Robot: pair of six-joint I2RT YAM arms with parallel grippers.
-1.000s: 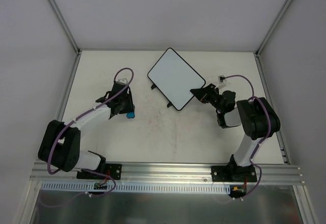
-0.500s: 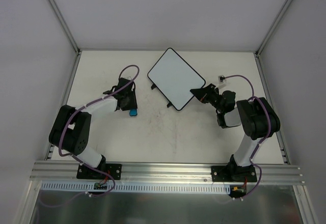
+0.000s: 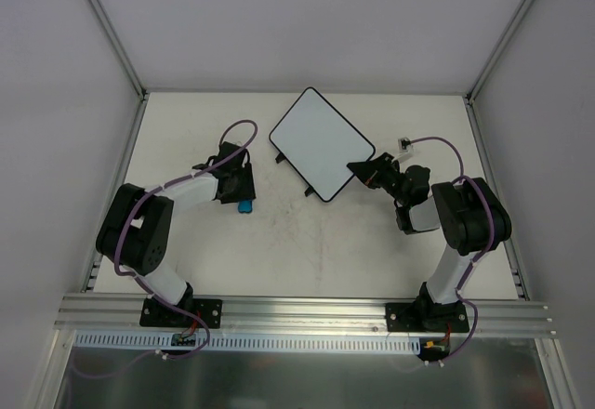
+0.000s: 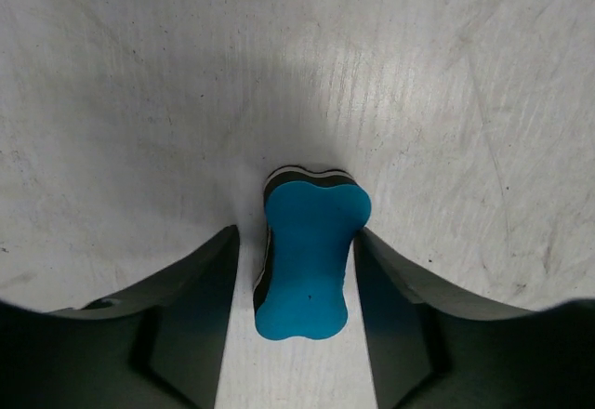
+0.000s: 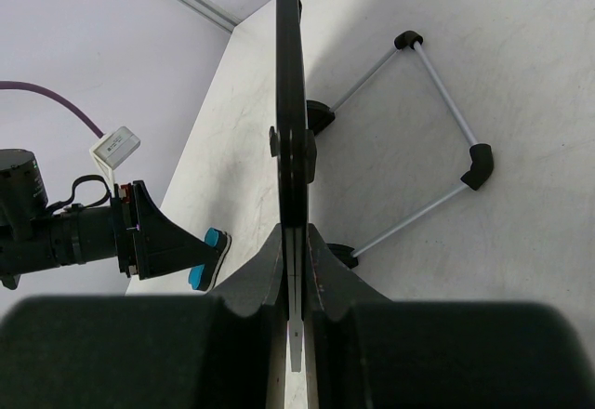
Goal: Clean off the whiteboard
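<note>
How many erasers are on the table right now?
1. The blue eraser stands on the table between the left gripper's fingers, left of the whiteboard. No other shows.

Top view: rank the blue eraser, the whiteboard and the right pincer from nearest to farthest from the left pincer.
From the left pincer:
1. Blue eraser, at its fingertips.
2. Whiteboard, farther back and to the right.
3. Right pincer, clamped on the board's lower-right edge.

top: overhead | left wrist: close, downward | right wrist: along whiteboard (image 5: 289, 102) edge | shared: eraser (image 4: 311, 260), probably
</note>
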